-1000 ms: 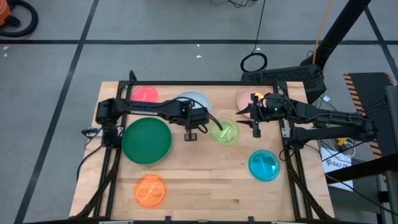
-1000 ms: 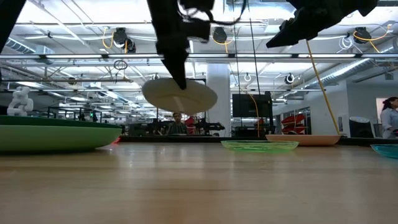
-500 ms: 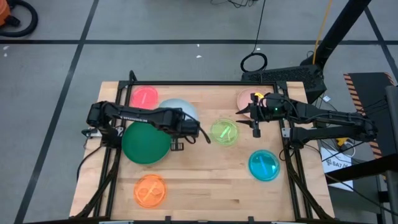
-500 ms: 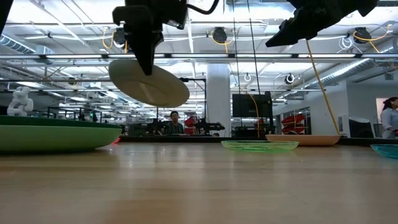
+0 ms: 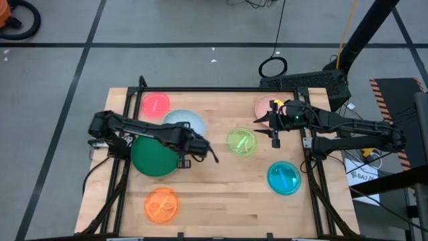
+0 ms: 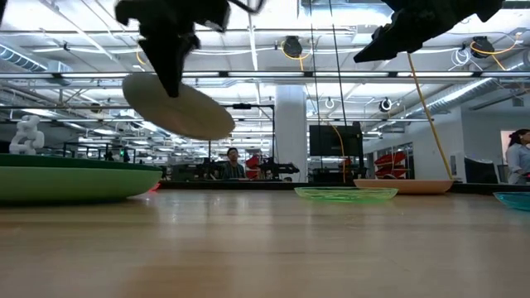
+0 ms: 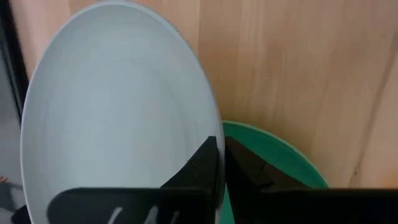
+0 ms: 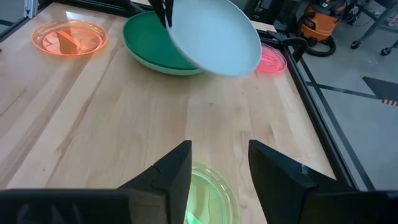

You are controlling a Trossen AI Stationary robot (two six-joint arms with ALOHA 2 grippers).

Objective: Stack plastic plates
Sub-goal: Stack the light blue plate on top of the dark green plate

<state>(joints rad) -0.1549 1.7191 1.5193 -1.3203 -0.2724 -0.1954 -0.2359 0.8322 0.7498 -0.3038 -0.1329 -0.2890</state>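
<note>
**Visitor:** High view first, please. Where is everything?

**Guide:** Seen from above, a wooden counter (image 5: pixel 221 194) carries scattered plastic plates. Take its centre as a clock's hub. The left gripper (image 5: pixel 182 161) hangs toward 9 o'clock, closed on the rim of the pale blue plate (image 5: pixel 185 121), which is in the air and tilted. Just under and beside it sits the dark green plate (image 5: pixel 152 158), resting on a light green plate (image 8: pixel 163 66) whose edge peeks out in the right wrist view.

**Visitor:** And the rest?

**Guide:** The red-pink plate (image 5: pixel 156 103) is at 11, the orange plate (image 5: pixel 161 204) at 7, the translucent lime plate (image 5: pixel 241 142) near the hub toward 1, the blue plate (image 5: pixel 284 177) at 4, and the salmon plate (image 5: pixel 262 105) at 2, partly hidden by the right arm. The right gripper (image 5: pixel 275 133) waits above the counter between lime and salmon, its fingers spread apart and empty.

**Visitor:** How firm is that grip?

**Guide:** In the left wrist view the two dark fingers (image 7: pixel 206 163) pinch the thin rim, with green showing beyond. From table height the plate (image 6: pixel 177 108) hangs slanted, well above the green stack (image 6: pixel 74 180).

**Visitor:** What would make this step go well?

**Guide:** To my eye, the carry should bring the pale blue plate over the middle of the dark green one, level it, and lower it close before letting go. Dropped from a tilt, a light plate may slide off-centre or skid onto the counter.
</note>
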